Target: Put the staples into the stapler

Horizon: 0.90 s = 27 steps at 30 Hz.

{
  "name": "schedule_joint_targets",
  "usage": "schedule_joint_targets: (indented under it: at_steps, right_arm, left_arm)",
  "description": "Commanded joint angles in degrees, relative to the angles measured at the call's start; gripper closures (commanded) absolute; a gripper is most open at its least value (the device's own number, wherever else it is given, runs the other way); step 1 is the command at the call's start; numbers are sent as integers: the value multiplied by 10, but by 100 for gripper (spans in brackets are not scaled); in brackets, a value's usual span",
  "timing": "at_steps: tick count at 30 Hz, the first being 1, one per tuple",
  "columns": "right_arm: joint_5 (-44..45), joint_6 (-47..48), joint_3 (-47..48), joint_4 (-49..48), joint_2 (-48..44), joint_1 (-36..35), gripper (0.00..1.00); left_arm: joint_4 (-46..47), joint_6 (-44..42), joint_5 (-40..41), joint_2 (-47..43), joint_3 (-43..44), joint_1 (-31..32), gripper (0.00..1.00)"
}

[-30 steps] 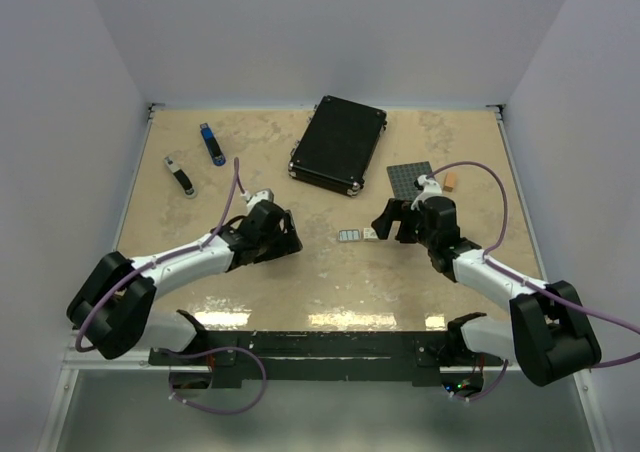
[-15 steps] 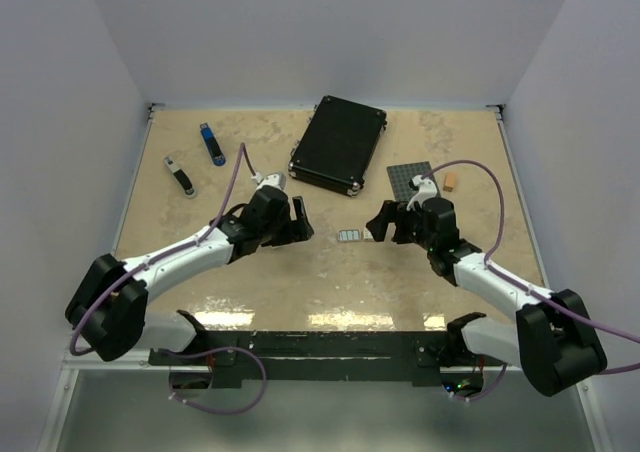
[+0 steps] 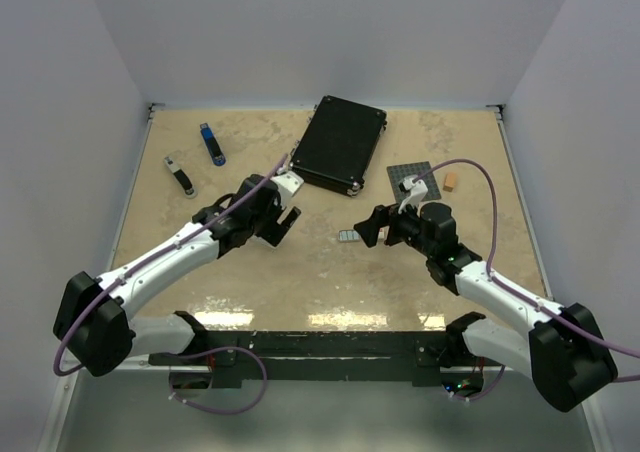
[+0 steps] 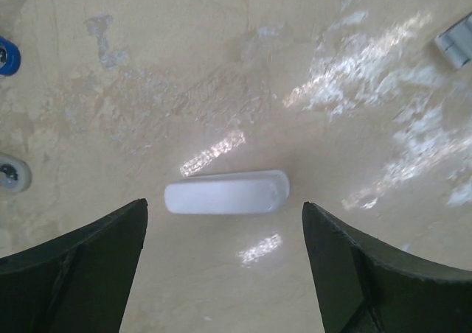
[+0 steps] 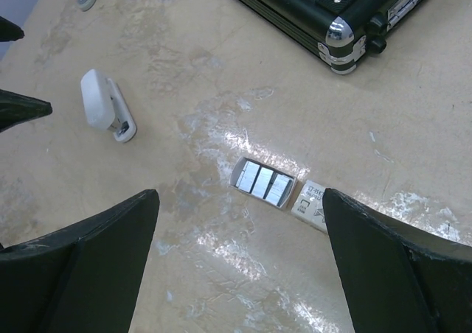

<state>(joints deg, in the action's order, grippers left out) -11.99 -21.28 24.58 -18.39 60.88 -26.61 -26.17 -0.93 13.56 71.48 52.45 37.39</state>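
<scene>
Held left end effector point(image 4: 225, 216) wide, empty, over the stapler point(image 4: 225, 193). Held right end effector point(image 5: 240, 194) likewise over nearby staples point(image 5: 263, 183) on beige tabletop point(image 5: 184, 68).

black case point(image 3: 338, 143) far centre, blue stick point(image 3: 211, 144) & blk/silver clip point(image 3: 180, 175) far left, grey mat point(image 3: 400, 175) + orange cube point(image 3: 451, 181) right

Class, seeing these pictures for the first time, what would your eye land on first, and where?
The big black case, lying far back in the middle, stands out. Nearer, the open left gripper hovers over a white stapler, and the open right gripper over the staples, a tiny opened box.
</scene>
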Motion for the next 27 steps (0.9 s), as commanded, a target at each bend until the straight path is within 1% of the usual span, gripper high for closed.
schedule_joint_targets:
  at_steps: [1,4,6,10,13,15,16,17,19,23,27]
  right_arm:
    - [-15,13,-11,-43,-15,-5,2]
    - [-20,14,-10,-45,-10,-5,2]
    - [-22,13,-12,-47,-9,-5,2]
    - [-25,14,-15,-54,-5,-6,2]
    - [-23,13,-14,-55,-7,-5,2]
    - [-22,13,-14,-55,-6,-5,2]
    - [-22,13,-14,-55,-6,-5,2]
    - [-22,13,-14,-54,-6,-5,2]
    - [-22,13,-15,-54,-7,-5,2]
    - [-21,13,-15,-55,-8,-5,2]
    - [-24,13,-15,-58,-3,-6,2]
  left_arm:
    - [-19,-159,13,11,-29,-3,10]
    - [-7,-189,20,31,-39,-2,11]
    - [-12,-219,2,57,-42,-1,5]
    - [-9,-230,30,109,-28,1,4]
    - [3,-239,60,148,-11,-1,6]
    - [17,-246,71,167,2,-6,13]
    - [29,-247,67,173,11,-13,18]
    - [31,-247,56,182,17,-18,20]
    - [31,-242,46,195,38,-34,20]
    - [38,-225,-4,217,63,-61,21]
    - [41,-211,-35,227,81,-80,21]
